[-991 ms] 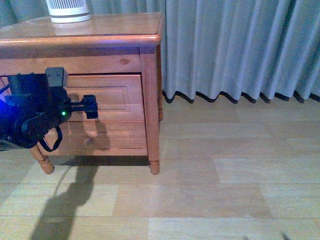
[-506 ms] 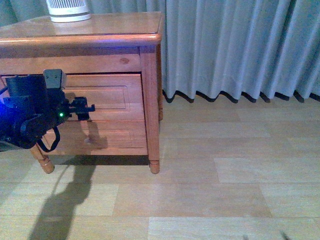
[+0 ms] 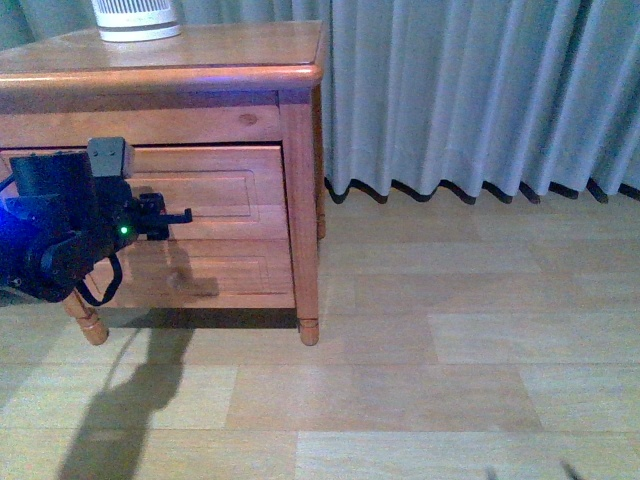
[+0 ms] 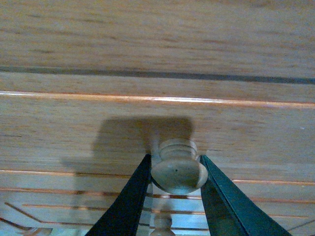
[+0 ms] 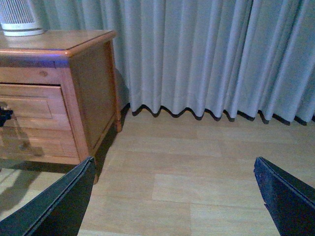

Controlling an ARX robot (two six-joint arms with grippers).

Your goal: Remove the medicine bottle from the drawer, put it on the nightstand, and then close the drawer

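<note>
Front view: a reddish-brown wooden nightstand (image 3: 200,55) fills the upper left, standing on a pale wood floor (image 3: 450,370) before a long grey curtain (image 3: 480,90); a white slatted appliance (image 3: 135,18) stands at the back left corner of the nightstand's top; the black left arm (image 3: 60,240), showing a small green light, reaches in from the left edge, and the left gripper (image 3: 170,218) is against the front of the drawer (image 3: 230,185), the upper of two; that drawer front sits level with the frame, so its inside is hidden; the lower drawer (image 3: 240,270) lies in the arm's shadow. Left wrist view: seen close, the drawer's round pale knob (image 4: 178,169) sits between two dark fingers (image 4: 128,201), which press on it from both sides; the knob of the lower drawer (image 4: 161,225) shows just beyond. Right wrist view: the right gripper (image 5: 173,160) hangs over bare floor, well apart from the nightstand, fingers (image 5: 54,206) spread wide and holding nothing.
</note>
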